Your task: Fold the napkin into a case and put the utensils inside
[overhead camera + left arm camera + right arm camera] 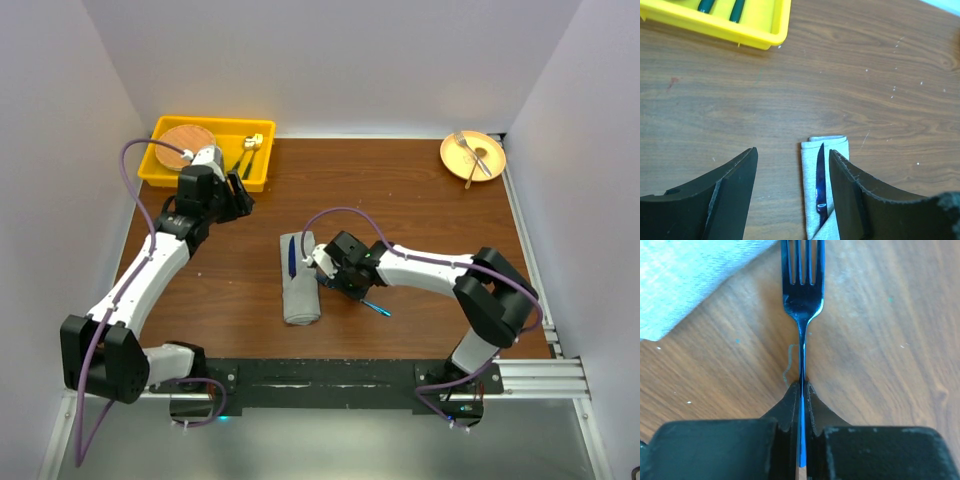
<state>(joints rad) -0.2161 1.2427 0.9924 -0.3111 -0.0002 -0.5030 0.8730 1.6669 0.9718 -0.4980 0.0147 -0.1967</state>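
Right gripper (801,389) of mine pinches the fork (802,295) by its thin neck, tines pointing at the folded napkin (685,275) just ahead-left, whose long axis runs away from me, with the knife (291,256) lying along it.

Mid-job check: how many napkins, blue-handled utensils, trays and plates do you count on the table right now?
napkin: 1
blue-handled utensils: 2, the knife and the fork
yellow tray: 1
plate: 1
Total: 5
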